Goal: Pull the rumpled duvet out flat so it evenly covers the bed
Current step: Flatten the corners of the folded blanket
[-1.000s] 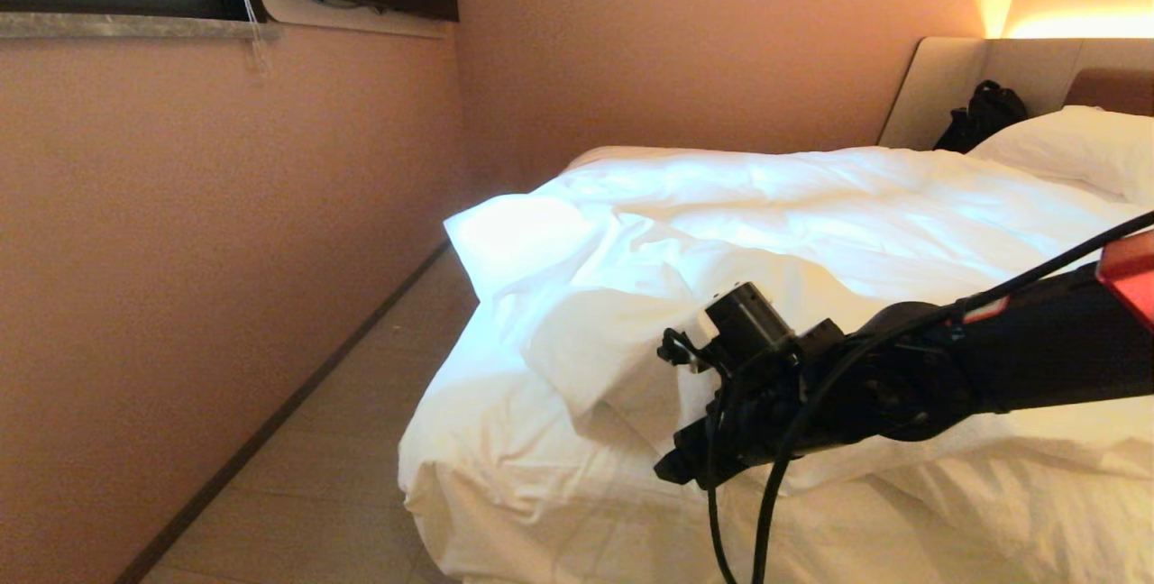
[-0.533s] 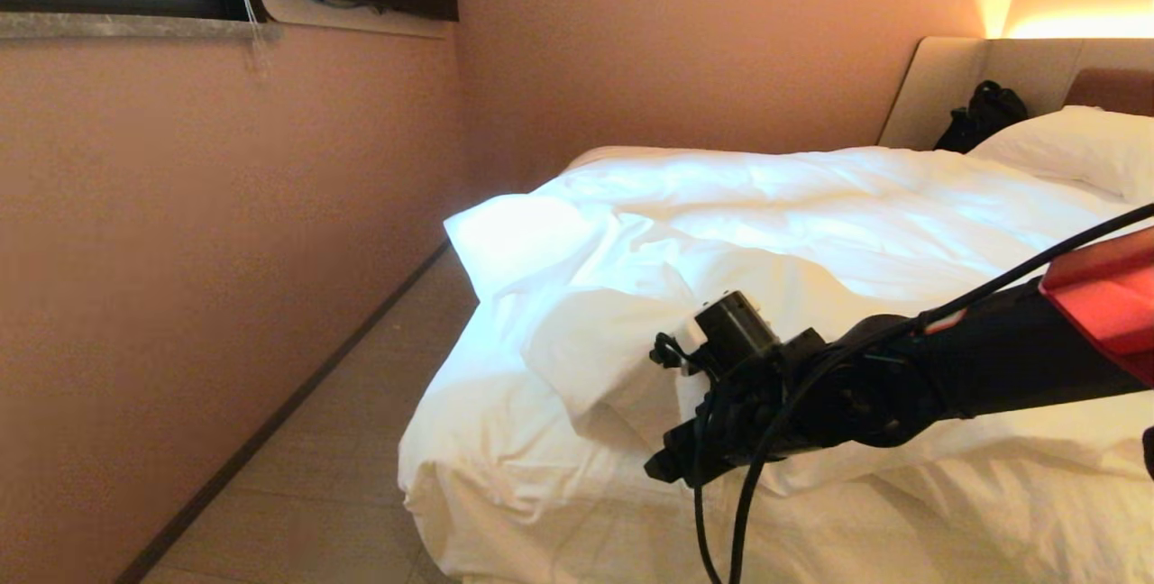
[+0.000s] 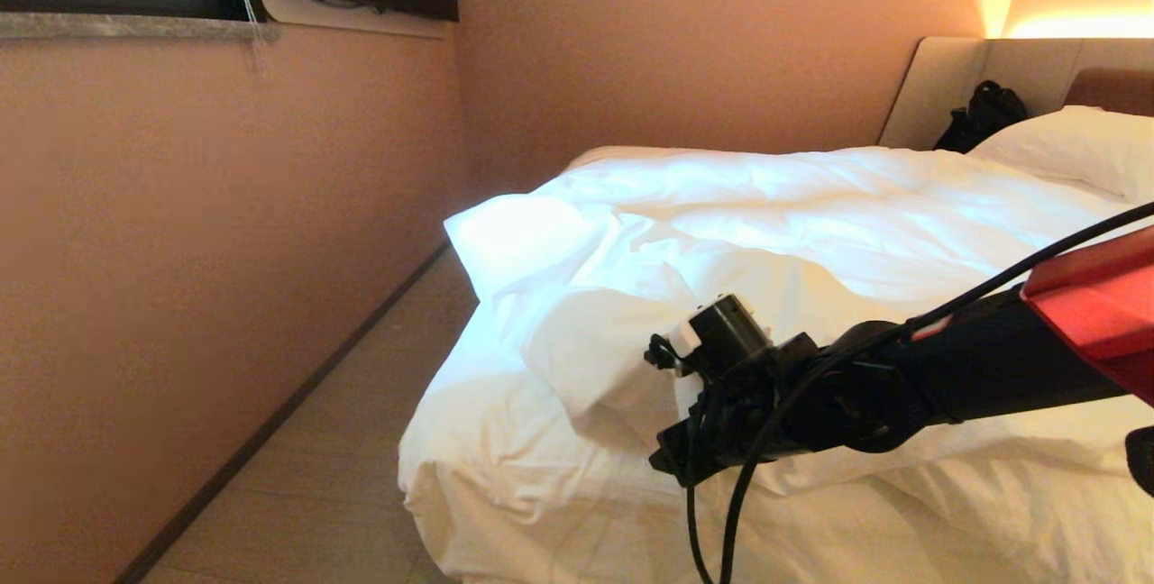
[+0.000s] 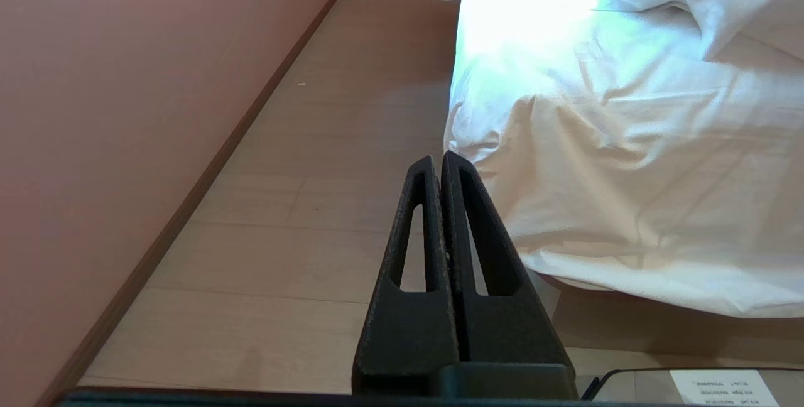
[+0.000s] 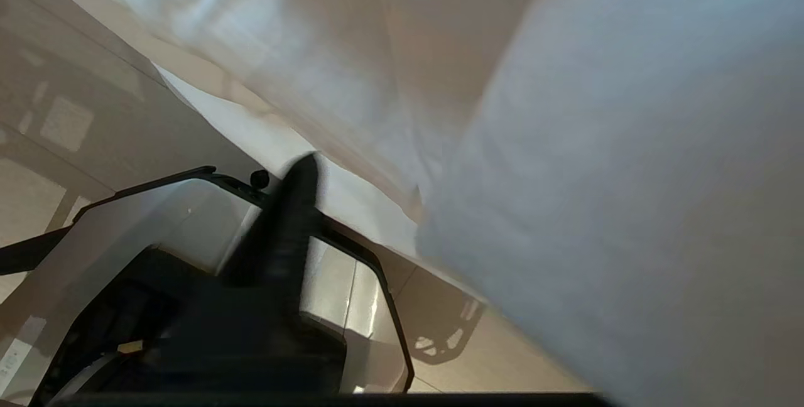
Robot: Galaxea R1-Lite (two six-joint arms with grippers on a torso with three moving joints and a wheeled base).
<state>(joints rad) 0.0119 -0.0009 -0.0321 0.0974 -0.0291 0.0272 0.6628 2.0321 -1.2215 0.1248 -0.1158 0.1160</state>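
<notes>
The white puffy duvet [image 3: 811, 232] lies rumpled across the bed [image 3: 505, 512], with one corner folded back near the foot end. My right gripper [image 3: 672, 444] reaches in from the right, low at the duvet's hanging edge on the near side. In the right wrist view the right gripper [image 5: 402, 165] is open: one dark finger [image 5: 295, 206] stands apart from the thick duvet fold [image 5: 597, 206], which hides the other. My left gripper [image 4: 438, 159] is shut and empty, parked low over the floor by the bed's corner.
A pink wall [image 3: 225, 250] runs along the left, with a strip of wooden floor [image 3: 334, 476] between it and the bed. A pillow [image 3: 1073, 147] and a black bag [image 3: 983, 115] rest at the headboard. My own base [image 5: 188, 231] is below the right gripper.
My right arm has slid a little to the left along the duvet's near edge. The duvet and the left arm have not moved.
</notes>
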